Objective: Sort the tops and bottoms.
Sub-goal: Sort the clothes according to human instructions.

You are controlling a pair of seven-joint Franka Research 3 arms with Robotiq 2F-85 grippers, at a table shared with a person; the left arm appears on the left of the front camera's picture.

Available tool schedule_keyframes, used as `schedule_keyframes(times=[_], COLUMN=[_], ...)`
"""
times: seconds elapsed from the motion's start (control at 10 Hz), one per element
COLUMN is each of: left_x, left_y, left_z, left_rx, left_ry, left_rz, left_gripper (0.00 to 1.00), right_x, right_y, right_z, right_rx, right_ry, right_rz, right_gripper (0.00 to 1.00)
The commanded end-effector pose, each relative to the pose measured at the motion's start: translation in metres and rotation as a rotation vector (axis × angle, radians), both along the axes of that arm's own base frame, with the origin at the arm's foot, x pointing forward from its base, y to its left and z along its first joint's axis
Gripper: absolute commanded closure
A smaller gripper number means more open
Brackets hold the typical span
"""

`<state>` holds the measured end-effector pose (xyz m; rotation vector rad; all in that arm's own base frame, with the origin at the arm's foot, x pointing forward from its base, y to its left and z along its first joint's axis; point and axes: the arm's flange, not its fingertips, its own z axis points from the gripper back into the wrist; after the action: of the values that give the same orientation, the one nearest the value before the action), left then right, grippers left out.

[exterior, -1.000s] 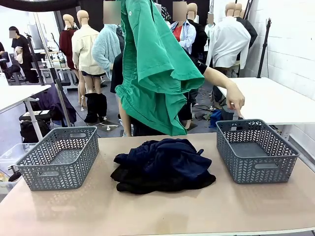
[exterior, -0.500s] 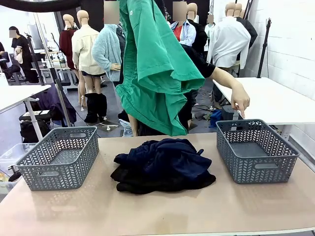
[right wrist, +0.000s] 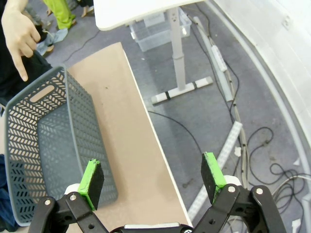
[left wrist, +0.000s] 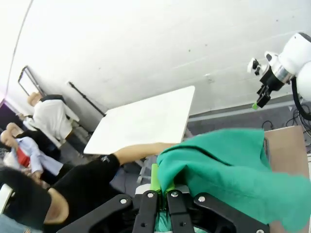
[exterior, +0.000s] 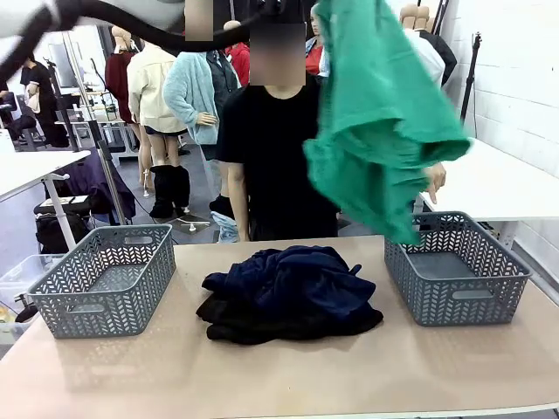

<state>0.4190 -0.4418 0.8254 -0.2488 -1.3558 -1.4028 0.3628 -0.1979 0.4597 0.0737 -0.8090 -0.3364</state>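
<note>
Pincer (left wrist: pixel 163 182) on the left, held high, clamps green shirt (exterior: pixel 384 131).

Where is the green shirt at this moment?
In the front view the green shirt hangs in the air at upper right, above the right basket, clamped in the left gripper.

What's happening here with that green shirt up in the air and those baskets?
The left gripper is shut on the green shirt, holding it high beside the right basket. The person across the table points a hand at that basket. The right gripper is open and holds nothing. A dark navy heap of clothes lies between that basket and the left basket; both baskets look empty.
</note>
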Motion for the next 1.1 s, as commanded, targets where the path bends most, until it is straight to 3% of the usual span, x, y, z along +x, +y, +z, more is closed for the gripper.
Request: schedule_keyframes(times=[0.0, 0.1, 0.4, 0.5, 1.0], left_x=[0.054, 0.071, 0.103, 0.067, 0.067], left_y=[-0.057, -0.091, -0.145, -0.098, -0.098], left_z=[0.019, 0.006, -0.049, -0.067, -0.067], left_rx=[-0.061, -0.077, -0.027, -0.042, -0.042], left_ry=[-0.048, -0.037, 0.137, 0.046, 0.046], left_rz=[-0.093, -0.137, -0.247, -0.137, -0.137], left_gripper=[1.00, 1.00, 1.00, 1.00, 1.00], right_x=[-0.001, -0.001, -0.001, -0.001, -0.001], right_y=[-0.003, -0.003, -0.003, -0.003, -0.003], right_z=[-0.003, -0.003, -0.003, -0.003, -0.003], right_rx=[0.006, 0.006, 0.006, 0.006, 0.006], right_ry=[0.001, 0.001, 0.001, 0.001, 0.001], right_rz=[0.007, 0.007, 0.007, 0.007, 0.007], right_gripper=[0.00, 0.00, 0.00, 0.00, 0.00])
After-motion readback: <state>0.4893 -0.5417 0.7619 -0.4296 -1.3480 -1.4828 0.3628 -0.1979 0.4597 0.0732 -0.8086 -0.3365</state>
